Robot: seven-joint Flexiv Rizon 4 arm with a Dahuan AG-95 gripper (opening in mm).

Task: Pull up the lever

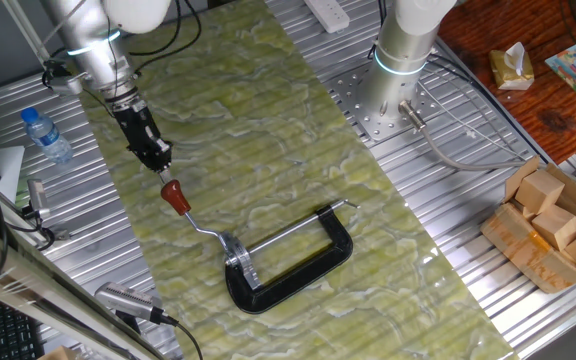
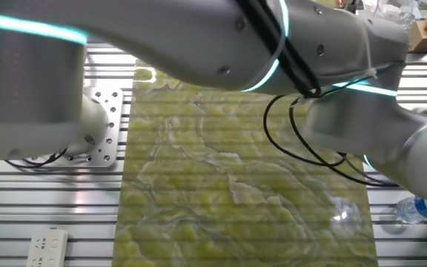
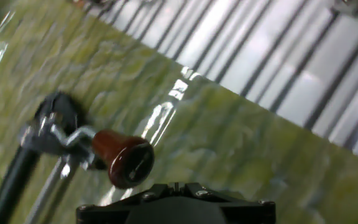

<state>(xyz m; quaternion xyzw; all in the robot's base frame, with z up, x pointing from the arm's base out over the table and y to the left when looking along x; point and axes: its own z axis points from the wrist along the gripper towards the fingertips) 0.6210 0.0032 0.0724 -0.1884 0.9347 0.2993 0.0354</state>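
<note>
Marbled green-and-cream mat (image 1: 268, 150) covers the ribbed metal table (image 1: 448, 200), and on it, toward five o'clock of centre in one fixed view, lies the black C-shaped clamp frame (image 1: 298, 275) with its long straight silver screw rod (image 1: 288, 235) spanning the opening. From the clamp's silver bracket (image 1: 238, 262) the lever (image 1: 190, 215), a thin bent silver rod capped by a small red-brown rounded knob (image 1: 175, 196), rises toward ten o'clock. Just beyond the knob, again at ten o'clock, we see the arm's slim black two-finger gripper (image 1: 161, 160) poised close to it; the fingers are closed, and contact with the knob is unclear. In the hand view the knob sits just ahead of the gripper body. The other fixed view is blocked by the arm. Our concern: the smooth, rounded knob could slip from a shallow grasp as the lever is pulled, and a pull that is off the lever's arc could drag or tip the unanchored clamp across the glossy mat.
</note>
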